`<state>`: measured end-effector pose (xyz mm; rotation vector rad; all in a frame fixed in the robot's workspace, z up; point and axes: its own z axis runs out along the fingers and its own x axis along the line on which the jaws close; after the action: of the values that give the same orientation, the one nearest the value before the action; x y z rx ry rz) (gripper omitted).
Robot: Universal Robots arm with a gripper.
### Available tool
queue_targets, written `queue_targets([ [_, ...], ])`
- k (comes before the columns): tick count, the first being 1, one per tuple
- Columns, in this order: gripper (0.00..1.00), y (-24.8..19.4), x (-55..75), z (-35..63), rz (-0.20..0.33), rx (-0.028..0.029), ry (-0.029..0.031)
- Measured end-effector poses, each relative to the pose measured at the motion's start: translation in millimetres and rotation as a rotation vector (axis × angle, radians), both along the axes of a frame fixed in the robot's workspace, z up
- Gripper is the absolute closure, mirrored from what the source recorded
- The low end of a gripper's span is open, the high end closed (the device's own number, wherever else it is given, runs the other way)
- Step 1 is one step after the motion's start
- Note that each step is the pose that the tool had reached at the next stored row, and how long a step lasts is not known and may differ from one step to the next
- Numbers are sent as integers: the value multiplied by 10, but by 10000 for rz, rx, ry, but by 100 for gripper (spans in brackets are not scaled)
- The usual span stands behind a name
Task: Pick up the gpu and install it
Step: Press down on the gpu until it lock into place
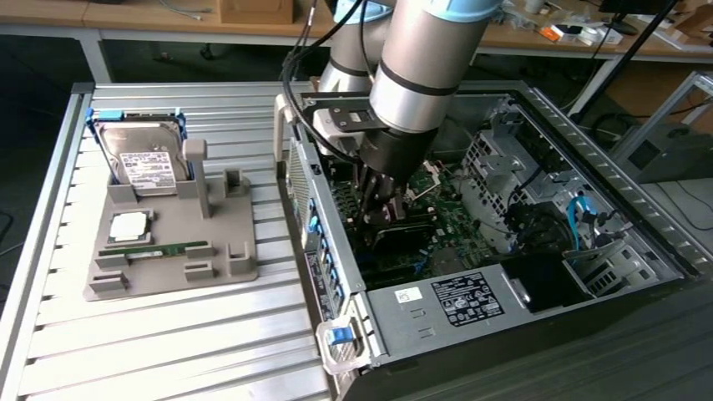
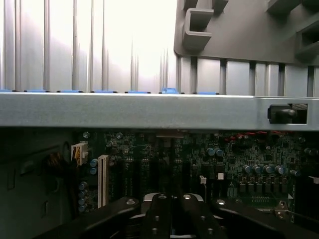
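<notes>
Matt grey plastic holder (image 1: pixel 229 261) rests on a ribbed, dull-metal table (image 1: pixel 167 351).
</notes>
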<state>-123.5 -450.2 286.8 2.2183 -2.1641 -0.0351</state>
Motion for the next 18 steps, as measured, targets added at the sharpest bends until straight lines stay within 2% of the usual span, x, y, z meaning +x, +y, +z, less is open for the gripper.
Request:
queue_targets([
  [5,89,1,-59,-15,0,40,-2],
  [7,89,0,-84,-14,1,38,-2],
  [10,89,0,-109,12,0,34,-58],
  [14,89,2,-119,123,0,32,-108],
  [18,89,2,-247,126,2,35,-185],
])
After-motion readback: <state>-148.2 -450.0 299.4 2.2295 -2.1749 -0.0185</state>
